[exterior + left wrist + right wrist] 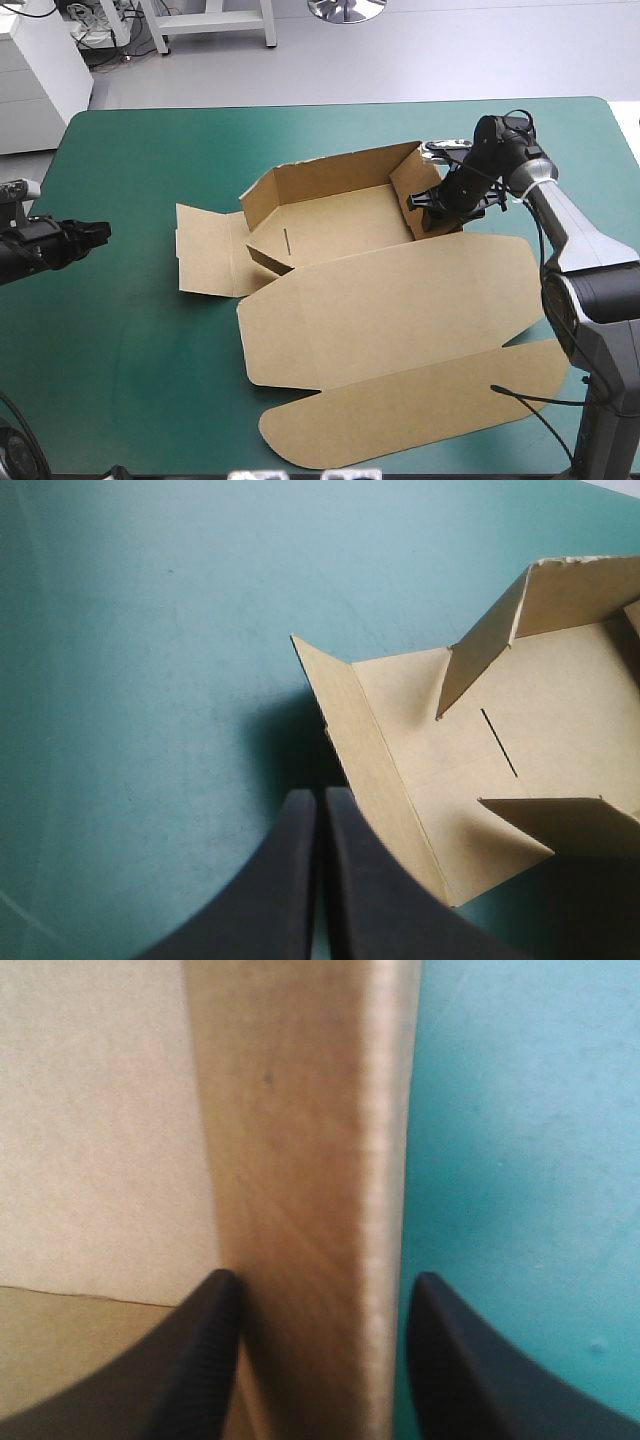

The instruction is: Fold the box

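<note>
The brown box [340, 225] lies mid-table as a half-formed tray. Its back wall [330, 180] and right wall [415, 185] stand up, while the left side flap [205, 250] lies flat. The wide lid [390, 300] is spread flat toward the front. My right gripper [440, 215] is open and straddles the right wall [300, 1110], one finger inside the tray and one outside over the cover. My left gripper [100, 235] is shut and holds nothing, hovering to the left of the box. In the left wrist view its fingers [318, 795] point at the edge of the left flap [380, 760].
The lid's rounded front flap [400, 410] reaches close to the table's front edge. Bare teal-green cover [120, 330] stretches left of the box and along the far edge.
</note>
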Motion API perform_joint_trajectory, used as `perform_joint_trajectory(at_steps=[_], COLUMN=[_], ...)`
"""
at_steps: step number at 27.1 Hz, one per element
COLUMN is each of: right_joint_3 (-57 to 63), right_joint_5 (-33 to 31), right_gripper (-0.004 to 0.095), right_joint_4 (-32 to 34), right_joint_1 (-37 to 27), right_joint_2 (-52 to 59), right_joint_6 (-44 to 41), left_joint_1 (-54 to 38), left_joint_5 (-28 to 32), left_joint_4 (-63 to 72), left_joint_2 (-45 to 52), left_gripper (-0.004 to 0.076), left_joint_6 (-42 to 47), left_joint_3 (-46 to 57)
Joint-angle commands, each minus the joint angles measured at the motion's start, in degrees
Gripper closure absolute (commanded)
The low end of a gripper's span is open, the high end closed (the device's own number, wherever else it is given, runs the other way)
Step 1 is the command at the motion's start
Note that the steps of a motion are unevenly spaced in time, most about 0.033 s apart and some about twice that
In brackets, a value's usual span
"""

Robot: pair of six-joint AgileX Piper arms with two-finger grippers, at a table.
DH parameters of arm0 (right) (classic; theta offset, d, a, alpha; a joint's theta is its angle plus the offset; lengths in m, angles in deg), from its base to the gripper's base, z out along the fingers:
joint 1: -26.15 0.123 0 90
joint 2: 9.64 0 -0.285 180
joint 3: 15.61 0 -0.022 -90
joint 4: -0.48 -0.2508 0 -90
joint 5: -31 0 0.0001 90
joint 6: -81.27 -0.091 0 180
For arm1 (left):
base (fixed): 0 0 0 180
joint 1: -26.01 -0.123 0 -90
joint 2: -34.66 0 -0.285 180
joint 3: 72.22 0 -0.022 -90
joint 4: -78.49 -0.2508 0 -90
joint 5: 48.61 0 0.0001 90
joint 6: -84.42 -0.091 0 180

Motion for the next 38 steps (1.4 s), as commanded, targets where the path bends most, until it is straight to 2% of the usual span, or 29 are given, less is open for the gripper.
perform_joint_trajectory(at_steps=[1,2,16,21,29,33,37,38], right_joint_3=[-1.6,-1.6,-1.6,-1.6,-1.5,-1.5,-1.5,-1.5], right_joint_5=[-1.3,-1.3,-1.4,-1.4,-1.4,-1.4,-1.3,-1.3], right_gripper=[0.0826,0.0924,0.0927,0.0927,0.0927,0.0927,0.0927,0.0925], right_joint_4=[0.7,1.1,2.0,2.0,0.3,-4.7,-11.7,-13.6], right_joint_1=[-0.1,-0.1,-0.2,-0.7,-5.7,-7.2,-7.0,-7.0], right_joint_2=[3.3,3.5,6.0,12.2,25.3,31.5,34.3,33.9], right_joint_6=[2.2,2.8,7.6,9.7,10.7,12.6,15.0,15.9], left_joint_1=[-0.1,-0.1,-0.1,-0.1,-0.1,0.0,3.0,6.5], left_joint_5=[-0.2,-0.2,0.0,0.0,1.7,1.7,-5.2,-5.9], left_joint_4=[4.0,4.0,4.0,4.0,6.1,9.5,17.3,18.0], left_joint_2=[1.5,1.5,1.5,0.7,-1.3,-3.2,-8.4,-10.0], left_gripper=[0.0717,0.0717,0.0717,0.0717,0.0717,0.0717,0.0717,0.0717], left_joint_6=[-0.1,-0.1,-0.1,0.0,0.3,0.3,0.3,0.3], left_joint_3=[-1.5,-1.5,-1.5,-1.5,-1.5,-1.5,-1.5,-1.5])
